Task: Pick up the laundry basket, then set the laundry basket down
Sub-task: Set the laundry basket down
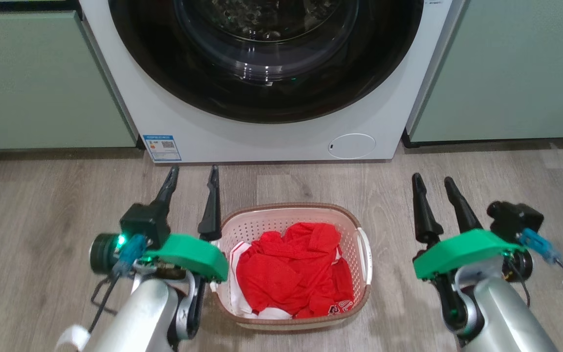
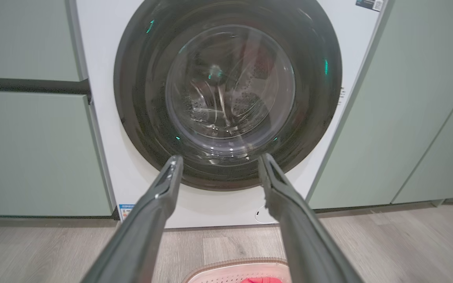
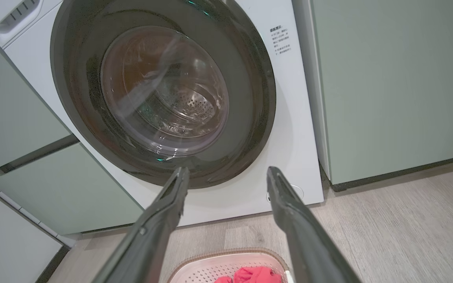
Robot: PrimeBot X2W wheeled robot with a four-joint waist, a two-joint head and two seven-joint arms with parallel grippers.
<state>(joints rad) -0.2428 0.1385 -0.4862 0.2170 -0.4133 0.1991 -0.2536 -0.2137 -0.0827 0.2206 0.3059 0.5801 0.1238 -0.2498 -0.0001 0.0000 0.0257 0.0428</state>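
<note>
Two splayed claws (image 1: 193, 169) (image 1: 432, 178) beside laundry basket (image 1: 289, 207)

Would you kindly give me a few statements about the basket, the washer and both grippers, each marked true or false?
1. The laundry basket sits on the floor in front of the washer. True.
2. The basket is empty. False: red clothing lies in it.
3. The left gripper is shut on a handle. False: it is open and holds nothing.
4. The right gripper is open, to the basket's right. True.
5. The washer's door stands open. False: it is closed.
</note>
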